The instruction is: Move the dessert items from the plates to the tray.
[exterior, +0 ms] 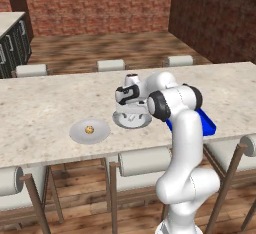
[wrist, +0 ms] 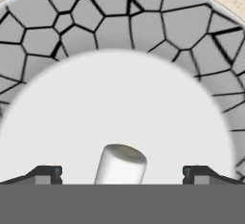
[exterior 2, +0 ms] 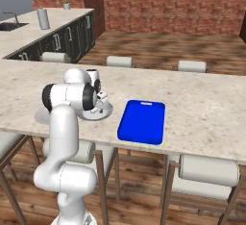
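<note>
In the hand view, the tool (wrist: 122, 174) is wide open: its two dark fingertips (wrist: 47, 174) stand far apart at the bottom, one on each side. Between them lies the small white piece (wrist: 120, 164), a short cylinder with its round end turned upward in this view. The fingertips do not touch it; a clear gap shows on both sides. The piece rests on the pale flat middle of the rimmed plate (wrist: 119, 22), whose raised rim is grey with a dark cracked pattern.

In the left base view, the tool (exterior: 131, 112) is low over this rimmed plate (exterior: 120, 122), near the front edge of the counter (exterior: 45, 103). To the left of it, a little apart, sits the plain plate (exterior: 75, 133) with the golden-brown ball (exterior: 89, 129) on its middle. The blue tray (exterior: 207, 123) shows partly behind the arm, on the right side.

In the right base view, the tray (exterior 2: 142, 121) lies flat on the counter (exterior 2: 206, 104), just beside the rimmed plate (exterior 2: 106, 111) and to its right.

Behind the counter stand three chair backs (exterior 2: 118, 61), and then a wooden floor (exterior 2: 158, 46) and a brick wall (exterior 2: 168, 3). Far to the left there is a second counter with dark cabinets (exterior 2: 72, 39) and a grey canister (exterior 2: 43, 18).
</note>
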